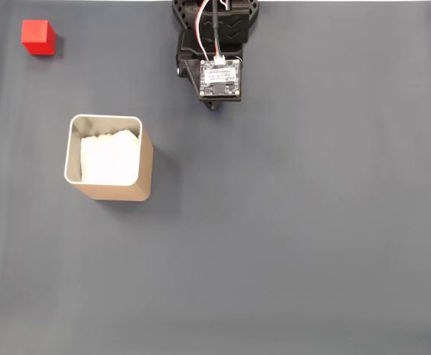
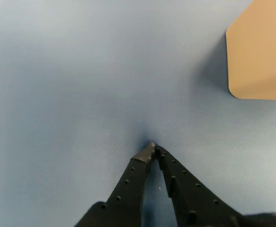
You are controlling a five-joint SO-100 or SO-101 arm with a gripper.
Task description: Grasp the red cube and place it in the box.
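In the wrist view the gripper (image 2: 153, 147) was clenched on nothing, tips meeting above the grey mat (image 2: 71, 94). In the fixed view the box (image 1: 109, 157) stood left of the arm (image 1: 216, 52). Beyond it, well apart at the mat's top-left corner, sat the red cube (image 1: 38, 37); it appeared light, rigid and smooth-faced, best pinched across two opposite flat sides.

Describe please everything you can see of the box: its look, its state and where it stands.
The box is a tan, square container with rounded corners and a thin pale rim, standing upright and open on the dark grey cloth. Something white and crumpled lines its inside. In the fixed view it stands left of centre, below the red cube and apart from it. Nothing touches it. The wrist view shows one smooth tan wall.
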